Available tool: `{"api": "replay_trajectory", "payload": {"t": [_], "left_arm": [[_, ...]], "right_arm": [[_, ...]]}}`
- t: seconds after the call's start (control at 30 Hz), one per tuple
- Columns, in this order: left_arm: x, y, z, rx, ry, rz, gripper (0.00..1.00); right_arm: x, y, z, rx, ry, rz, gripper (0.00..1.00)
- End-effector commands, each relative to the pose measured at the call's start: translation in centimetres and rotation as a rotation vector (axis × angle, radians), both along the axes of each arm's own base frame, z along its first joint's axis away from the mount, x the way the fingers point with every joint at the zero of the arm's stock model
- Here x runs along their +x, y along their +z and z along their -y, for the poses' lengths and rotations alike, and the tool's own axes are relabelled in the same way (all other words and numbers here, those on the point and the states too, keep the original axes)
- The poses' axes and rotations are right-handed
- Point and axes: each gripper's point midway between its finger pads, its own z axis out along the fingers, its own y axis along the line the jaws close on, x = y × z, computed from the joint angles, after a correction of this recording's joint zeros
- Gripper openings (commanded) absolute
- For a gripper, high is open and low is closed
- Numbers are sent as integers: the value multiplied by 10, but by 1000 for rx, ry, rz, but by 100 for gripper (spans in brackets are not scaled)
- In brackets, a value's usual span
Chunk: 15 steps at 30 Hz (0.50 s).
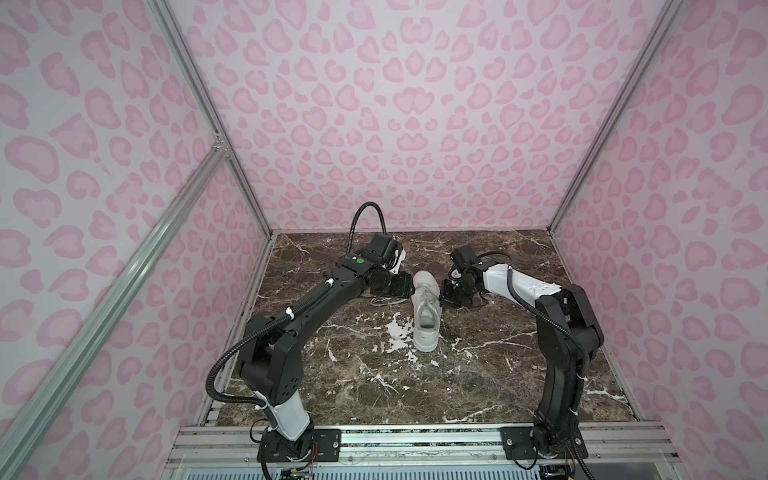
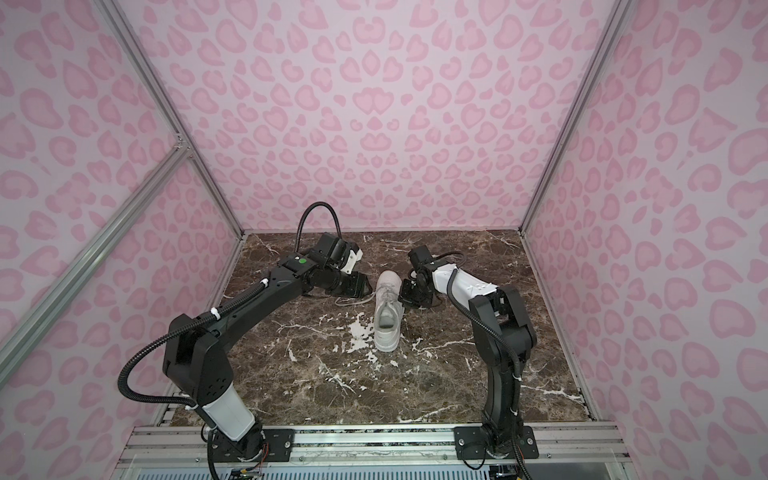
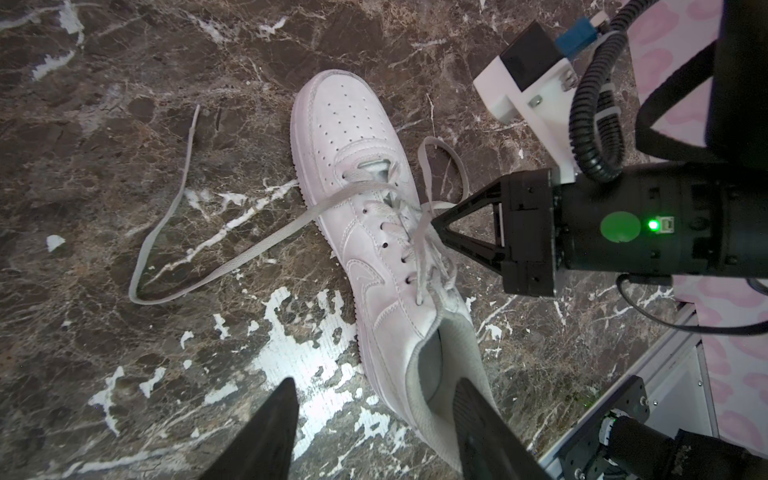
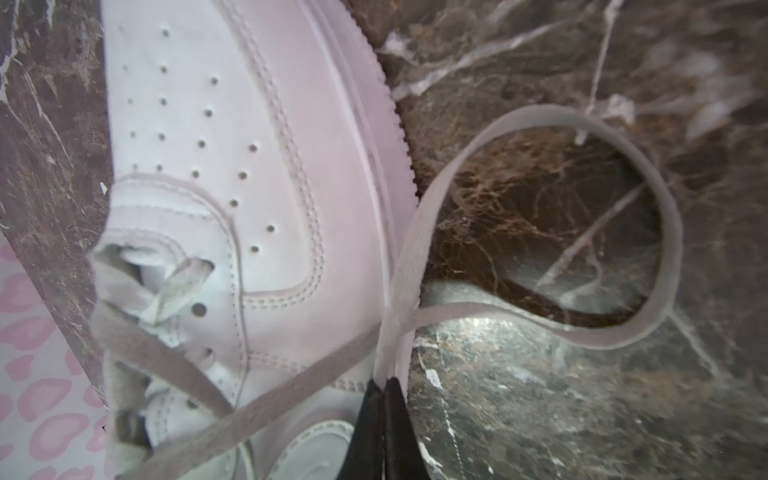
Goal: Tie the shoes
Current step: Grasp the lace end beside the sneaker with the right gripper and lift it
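The white sneaker (image 1: 424,312) (image 2: 388,309) stands mid-table on its sole, toe pointing to the far wall. My right gripper (image 4: 384,380) (image 1: 445,293) is at its right side, shut on a whitish lace that curls into a loop (image 4: 648,232) over the marble. In the left wrist view this gripper (image 3: 434,222) pinches the lace beside the eyelets. The other lace (image 3: 166,232) (image 1: 384,300) trails loose on the table left of the shoe. My left gripper (image 3: 376,386) is open near the heel. One of its fingers (image 3: 473,415) lies over the grey collar, and nothing is held.
The shoe sits on a brown marble table (image 1: 374,386) with white veins. Pink spotted walls (image 1: 415,124) close in the back and both sides. An aluminium rail (image 1: 415,440) carrying both arm bases runs along the front edge.
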Motion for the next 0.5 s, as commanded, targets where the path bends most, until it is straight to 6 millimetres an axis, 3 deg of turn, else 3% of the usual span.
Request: {"api": "replay_trajectory", "payload": {"t": [0.0, 0.27, 0.47], "left_arm": [[-4, -1, -5, 8, 12, -8, 62], [-6, -4, -4, 0, 10, -10, 61], [-6, -7, -2, -16, 14, -14, 60]], "right_arm": [[-7, 5, -12, 50, 43, -18, 1], [-6, 23, -19, 87, 63, 12, 1], [-7, 22, -21, 88, 70, 1, 1]]}}
